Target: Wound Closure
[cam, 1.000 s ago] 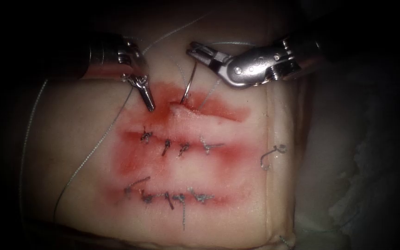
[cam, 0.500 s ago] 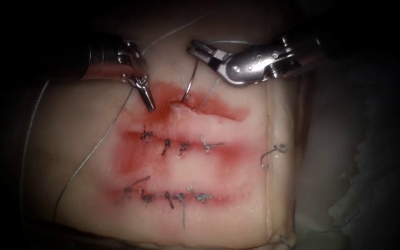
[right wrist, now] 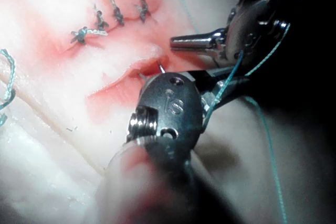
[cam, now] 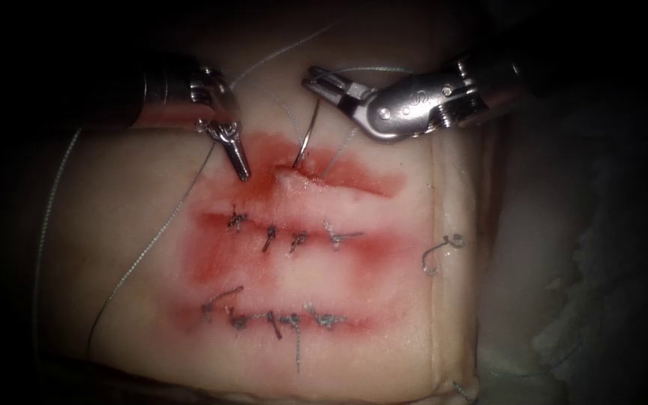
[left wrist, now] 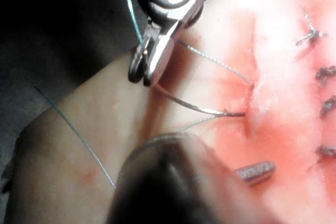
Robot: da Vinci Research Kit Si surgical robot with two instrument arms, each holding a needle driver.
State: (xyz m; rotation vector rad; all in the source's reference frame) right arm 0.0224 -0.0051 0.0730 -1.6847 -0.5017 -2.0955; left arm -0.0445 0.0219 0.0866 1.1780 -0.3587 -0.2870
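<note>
Two lower cuts already closed: middle stitch row and bottom stitch row each carry knotted stitches; the top cut lies open in red fluid, no stitch tied. Right pincer pinches the curved needle near its thread end, the point sunk into the tissue at the cut. Left pincer, pressed together and holding nothing, rests its tip just left of the needle; thread trails off left.
</note>
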